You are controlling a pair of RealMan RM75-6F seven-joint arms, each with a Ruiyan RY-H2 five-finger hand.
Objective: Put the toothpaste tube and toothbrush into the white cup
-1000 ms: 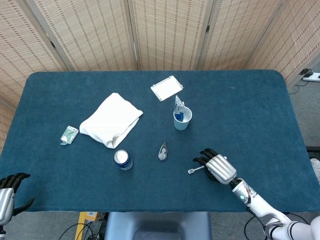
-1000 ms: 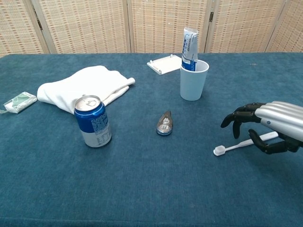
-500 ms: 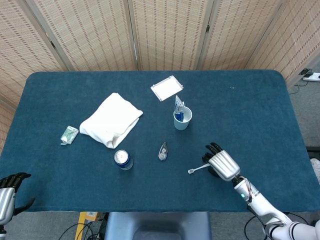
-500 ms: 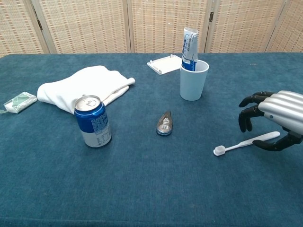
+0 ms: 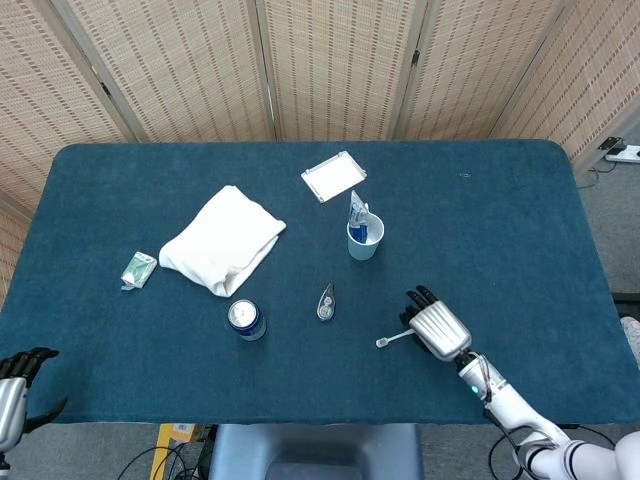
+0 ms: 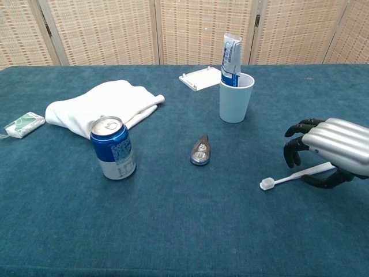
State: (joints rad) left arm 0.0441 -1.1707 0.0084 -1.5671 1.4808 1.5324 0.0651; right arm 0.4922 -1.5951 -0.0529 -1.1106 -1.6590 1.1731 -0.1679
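Far left of the white cup (image 6: 236, 100), the left hand (image 5: 18, 378) idles, fingers loosely apart. The toothpaste tube (image 6: 230, 59) already stands in the cup. Right of it lies the toothbrush (image 6: 295, 175) — the right hand (image 6: 330, 152) curls over its handle, not yet gripping; pinching comes next.

The surface (image 6: 173, 231) is covered in dark teal, matt, napped cloth. Blue-and-silver drink can (image 6: 113, 148): glossy metal with a bright bare top. Folded white cloth (image 6: 101, 107): soft, matt, creased. White cup (image 6: 236, 97): smooth, slightly satin plastic. Blue-and-white toothpaste tube (image 6: 230, 56): glossy printed plastic. White toothbrush (image 6: 294, 175): smooth plastic. Right robot hand (image 6: 330, 151): ribbed, brushed silver shell, matt black fingers (image 6: 297, 145). Background screens (image 5: 330, 60): woven, rough cane.
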